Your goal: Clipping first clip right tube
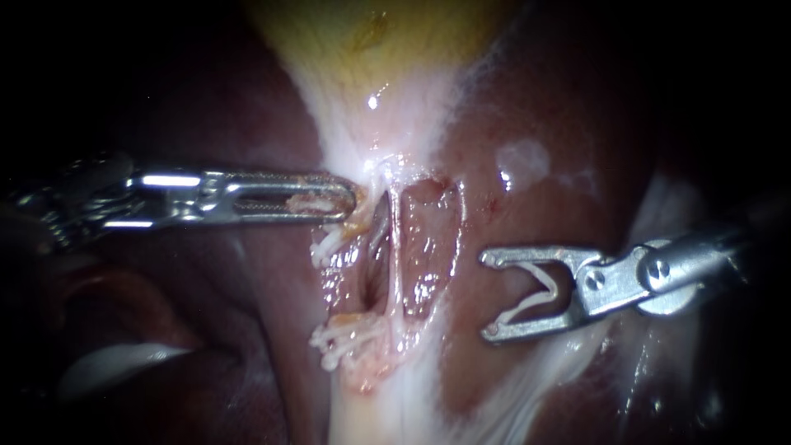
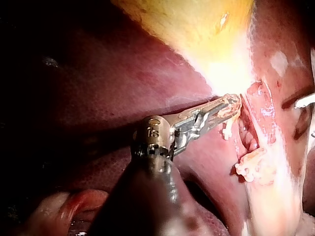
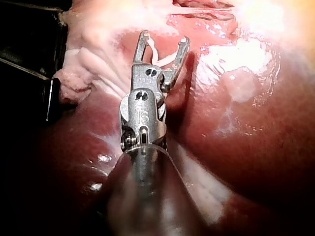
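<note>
Endoscope view: my left instrument (image 1: 350,200) comes in level from the left. Its pincer is pressed together on a scrap of pale tissue (image 1: 360,219) at the edge of the opened window (image 1: 428,239), just below the neck of the yellow gallbladder (image 1: 371,33). The right tube (image 1: 395,247) is the thin pale strand running straight down through that window, with frayed white tags beside its upper and lower ends. My right instrument (image 1: 488,297) enters from the right. Its pincer is spread wide, and each side bears on a leg of the white V-shaped clip (image 1: 535,288) seated between them. The clip's open end faces the window but is apart from the tube, with a strip of dark liver (image 1: 560,107) between them.

Left wrist view: the left instrument (image 2: 231,102) has its pincer closed on the same pale tissue (image 2: 227,109) under the gallbladder (image 2: 197,24). I cannot pick out the right tube with certainty here.

Right wrist view: the right instrument (image 3: 165,38) holds the clip (image 3: 165,59) in its spread pincer above glistening liver (image 3: 246,147). The raw window lies ahead of it, and nothing of the tube is inside the clip.
</note>
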Robot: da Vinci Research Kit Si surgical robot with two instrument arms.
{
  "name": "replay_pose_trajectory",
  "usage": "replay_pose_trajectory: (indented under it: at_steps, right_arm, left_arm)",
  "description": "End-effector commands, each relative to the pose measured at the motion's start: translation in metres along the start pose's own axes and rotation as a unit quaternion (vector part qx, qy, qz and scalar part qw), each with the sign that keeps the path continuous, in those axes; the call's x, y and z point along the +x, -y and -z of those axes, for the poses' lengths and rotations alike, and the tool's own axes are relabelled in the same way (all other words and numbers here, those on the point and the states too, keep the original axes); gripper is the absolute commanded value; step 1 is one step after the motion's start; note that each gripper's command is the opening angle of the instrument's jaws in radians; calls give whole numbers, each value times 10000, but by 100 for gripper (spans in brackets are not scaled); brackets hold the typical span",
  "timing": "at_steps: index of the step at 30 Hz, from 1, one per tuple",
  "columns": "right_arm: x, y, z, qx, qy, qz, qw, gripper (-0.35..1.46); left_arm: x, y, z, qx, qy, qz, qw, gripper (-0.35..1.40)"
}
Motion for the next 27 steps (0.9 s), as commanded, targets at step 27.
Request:
replay_pose_trajectory:
  at_steps: [27]
  right_arm:
    - [1,1,0,-2,0,-1,10000,50]
  left_arm:
    - [-52,8,84,-94,263,151,9995,-35]
